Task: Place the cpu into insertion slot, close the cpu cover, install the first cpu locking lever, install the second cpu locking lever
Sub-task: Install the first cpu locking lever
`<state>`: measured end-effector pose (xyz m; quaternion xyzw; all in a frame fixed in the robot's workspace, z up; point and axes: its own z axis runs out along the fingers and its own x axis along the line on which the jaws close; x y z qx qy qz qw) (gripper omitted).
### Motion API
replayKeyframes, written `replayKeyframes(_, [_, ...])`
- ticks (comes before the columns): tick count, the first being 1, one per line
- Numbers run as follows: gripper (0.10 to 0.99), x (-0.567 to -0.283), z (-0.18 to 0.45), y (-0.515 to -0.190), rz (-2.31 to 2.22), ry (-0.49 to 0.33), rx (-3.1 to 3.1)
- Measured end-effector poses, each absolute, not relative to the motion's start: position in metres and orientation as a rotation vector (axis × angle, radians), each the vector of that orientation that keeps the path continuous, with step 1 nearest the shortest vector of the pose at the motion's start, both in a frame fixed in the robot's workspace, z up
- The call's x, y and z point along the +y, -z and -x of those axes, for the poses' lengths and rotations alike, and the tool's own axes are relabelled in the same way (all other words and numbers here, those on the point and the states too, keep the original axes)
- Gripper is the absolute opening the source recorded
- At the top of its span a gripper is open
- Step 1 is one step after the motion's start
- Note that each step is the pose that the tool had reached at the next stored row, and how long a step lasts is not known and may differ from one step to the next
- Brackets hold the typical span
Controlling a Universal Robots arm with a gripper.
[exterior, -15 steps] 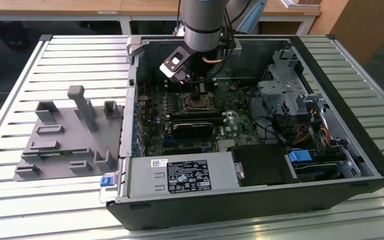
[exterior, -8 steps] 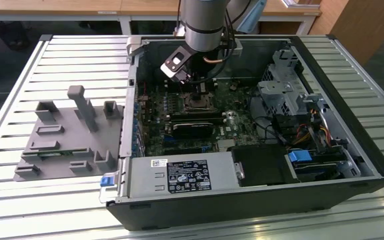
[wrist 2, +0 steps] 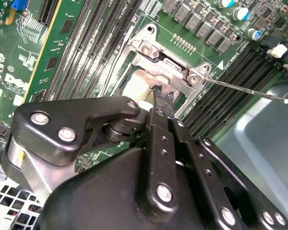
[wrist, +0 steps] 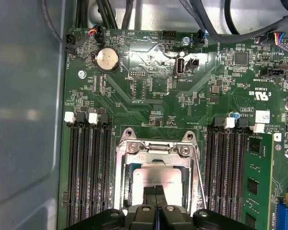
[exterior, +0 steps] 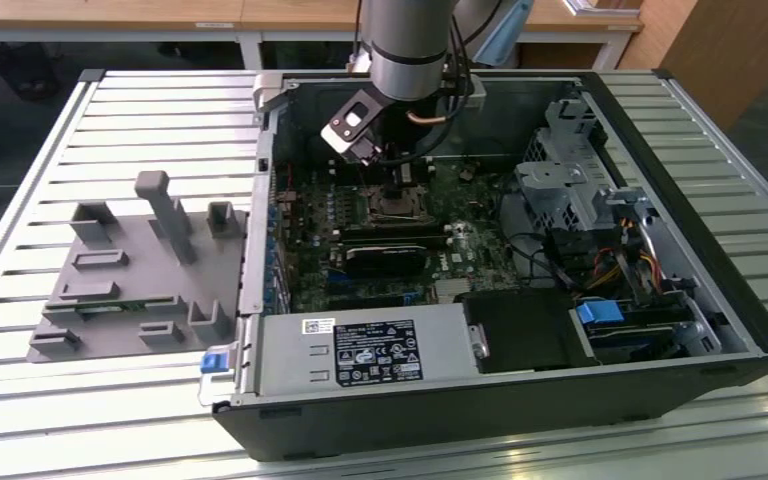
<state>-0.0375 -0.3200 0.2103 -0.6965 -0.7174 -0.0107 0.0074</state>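
Note:
My gripper [exterior: 391,185] reaches down into the open computer case, right over the insertion slot [exterior: 391,207] on the green board. In the first wrist view the fingers [wrist: 150,191] are shut together with nothing between them, their tips over the cpu [wrist: 156,178]. The cpu's pale metal face lies in the insertion slot [wrist: 122,191]. The silvery cpu cover [wrist: 156,152] lies flat around it. In the second wrist view the gripper [wrist 2: 161,93] sits at the cover [wrist 2: 170,72], and a thin locking lever [wrist 2: 245,90] sticks out sideways over the memory slots.
Long black memory slots [wrist: 89,172] flank the socket on both sides. A black fan card [exterior: 384,255], a power supply [exterior: 357,350] and a drive cage [exterior: 564,190] stand around it inside the case. A grey fixture [exterior: 131,270] lies at the exterior view's left.

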Motion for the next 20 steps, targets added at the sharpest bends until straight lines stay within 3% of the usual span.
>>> replayKeyframes(20, [0.106,-0.320,0.038,-0.246,2.180,0.039,-2.246])
